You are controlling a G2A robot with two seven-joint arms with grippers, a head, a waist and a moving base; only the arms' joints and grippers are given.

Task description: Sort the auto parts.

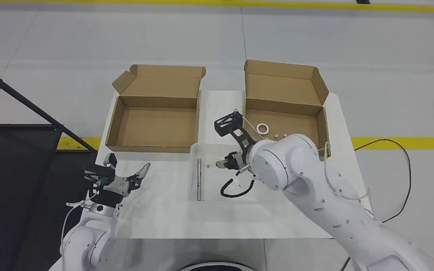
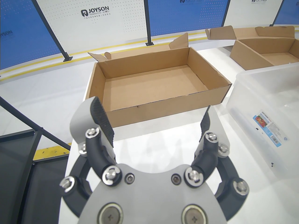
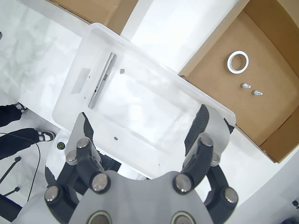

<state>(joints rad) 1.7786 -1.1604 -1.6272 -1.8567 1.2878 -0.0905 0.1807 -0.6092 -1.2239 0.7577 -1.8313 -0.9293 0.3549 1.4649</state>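
Left gripper (image 2: 154, 115) points level and forward, right gripper (image 3: 144, 127) points down at a slant, both with jaws spread wide.

Top view overhead, 2 wrist views near, sharing bin (image 3: 144, 94)

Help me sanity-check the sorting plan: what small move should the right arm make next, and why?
Probably shift the right gripper over the metal rod and lower toward it. Its jaws stand open and empty above the clear tray, beside the rod rather than over it. The ring and two pins already lie in a cardboard box.
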